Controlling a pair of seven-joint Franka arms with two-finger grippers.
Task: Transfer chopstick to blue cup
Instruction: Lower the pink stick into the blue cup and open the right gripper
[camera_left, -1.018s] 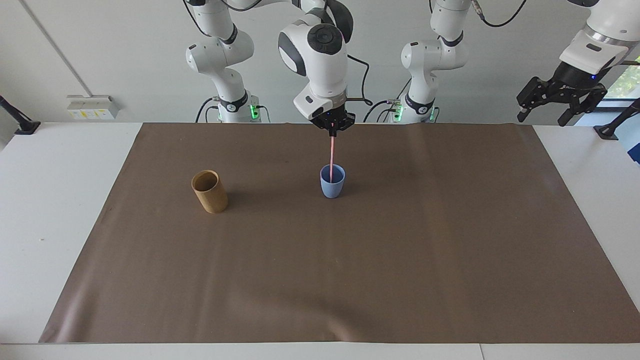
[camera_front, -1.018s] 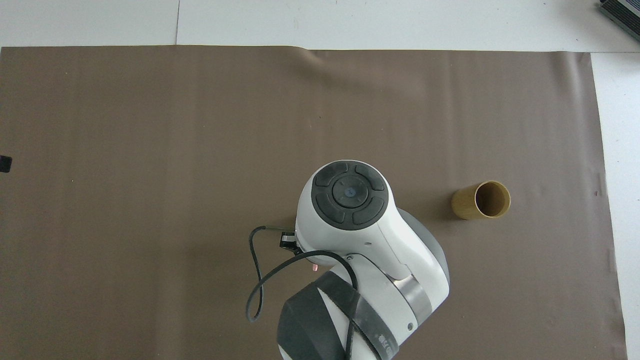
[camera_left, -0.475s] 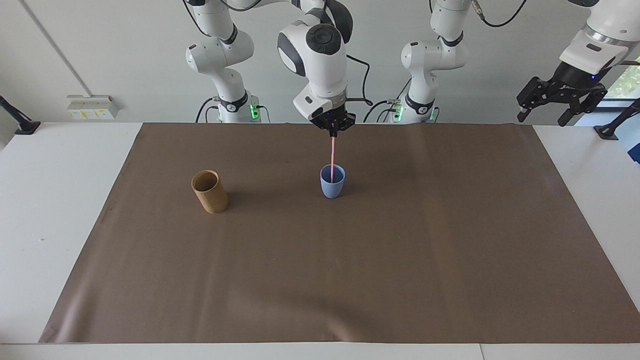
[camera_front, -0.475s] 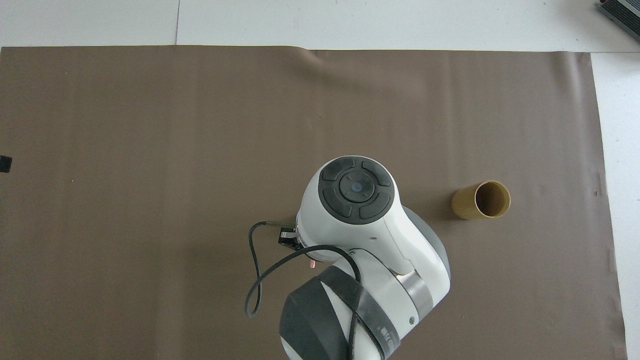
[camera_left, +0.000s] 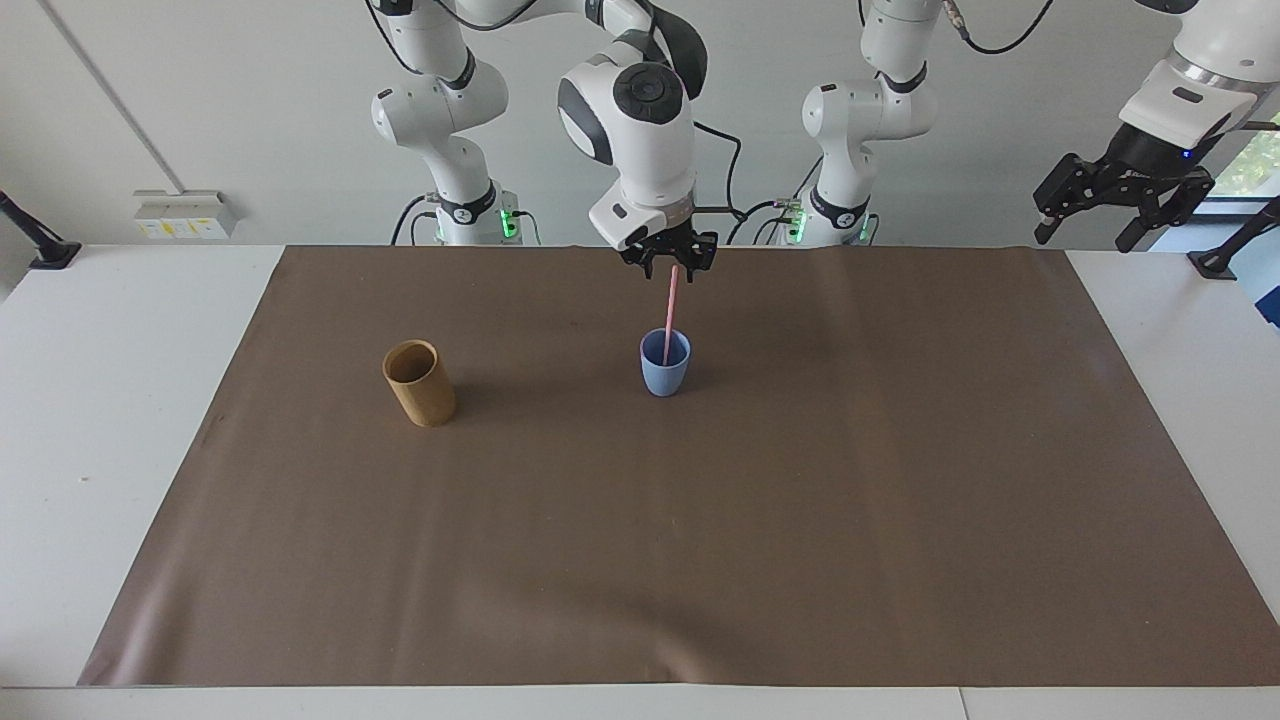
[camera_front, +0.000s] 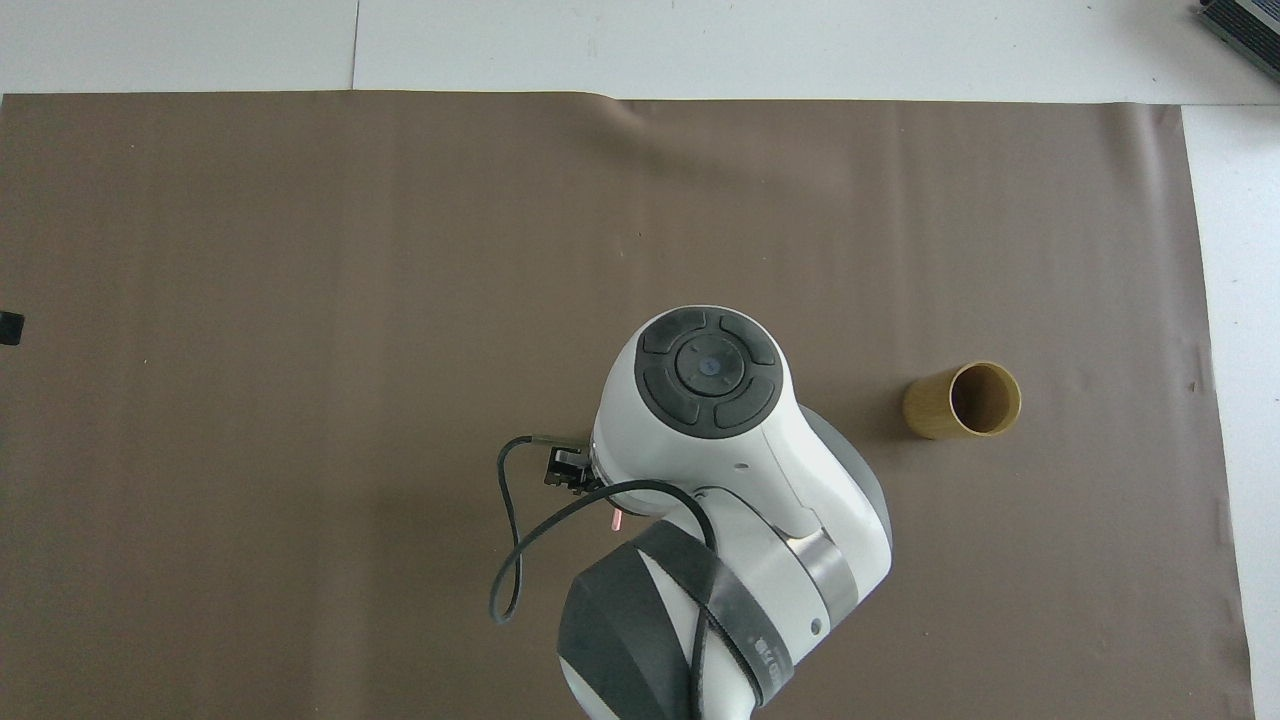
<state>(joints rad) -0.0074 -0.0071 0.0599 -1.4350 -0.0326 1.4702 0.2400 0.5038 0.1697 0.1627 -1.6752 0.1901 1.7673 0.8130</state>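
Observation:
The light blue cup (camera_left: 665, 375) stands upright on the brown mat, about midway between the arms' ends. The pale pink chopstick (camera_left: 671, 312) stands in it, with its lower end inside the cup. It leans slightly, and its top reaches up between the fingers of my right gripper (camera_left: 673, 267). That gripper hangs open right over the cup, its fingertips apart on either side of the stick. In the overhead view the right arm hides the cup; only the chopstick's tip (camera_front: 617, 520) peeks out. My left gripper (camera_left: 1085, 232) waits open in the air off the mat at the left arm's end.
A taller tan cylindrical cup (camera_left: 419, 383) (camera_front: 963, 401) stands upright on the brown mat (camera_left: 800, 520), toward the right arm's end and level with the blue cup. A black cable (camera_front: 515, 560) loops off the right wrist.
My right gripper has opened and let go of the chopstick. The stick now leans a little in the blue cup. The right wrist has turned slightly. The left arm has not moved.

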